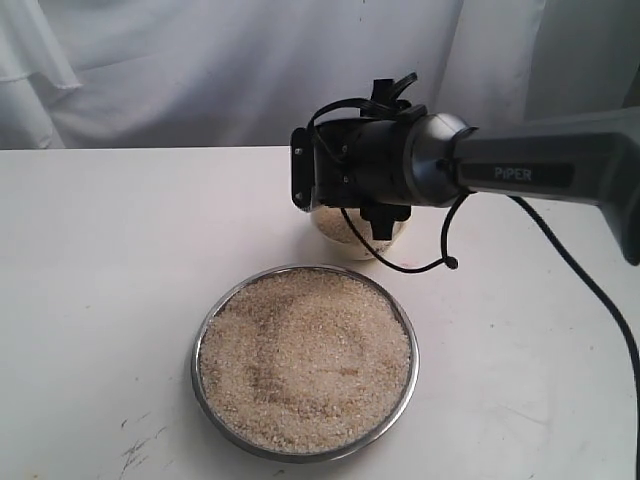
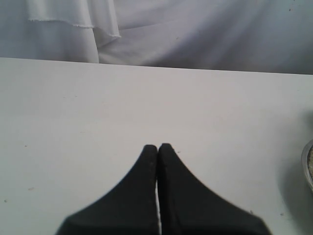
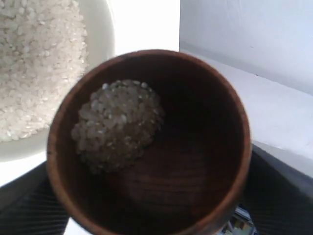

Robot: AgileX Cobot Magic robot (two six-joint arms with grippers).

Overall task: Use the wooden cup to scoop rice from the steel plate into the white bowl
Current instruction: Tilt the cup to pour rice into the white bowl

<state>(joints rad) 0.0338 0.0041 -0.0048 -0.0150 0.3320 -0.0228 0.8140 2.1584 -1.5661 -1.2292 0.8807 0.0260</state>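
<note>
The steel plate (image 1: 196,352) lies at the table's front middle, filled with rice (image 1: 305,360). Just behind it stands the white bowl (image 1: 345,235), mostly hidden under my right gripper (image 1: 305,175). In the right wrist view that gripper (image 3: 151,200) is shut on the wooden cup (image 3: 205,147). A small clump of rice (image 3: 117,125) lies against the cup's inner wall on the bowl's side. The white bowl (image 3: 100,44) beside the cup holds rice (image 3: 34,68). My left gripper (image 2: 157,147) is shut and empty over bare table.
A white cloth (image 1: 200,70) hangs behind the table. The right arm's black cable (image 1: 580,270) trails over the table's right side. The steel plate's rim (image 2: 309,166) shows at the edge of the left wrist view.
</note>
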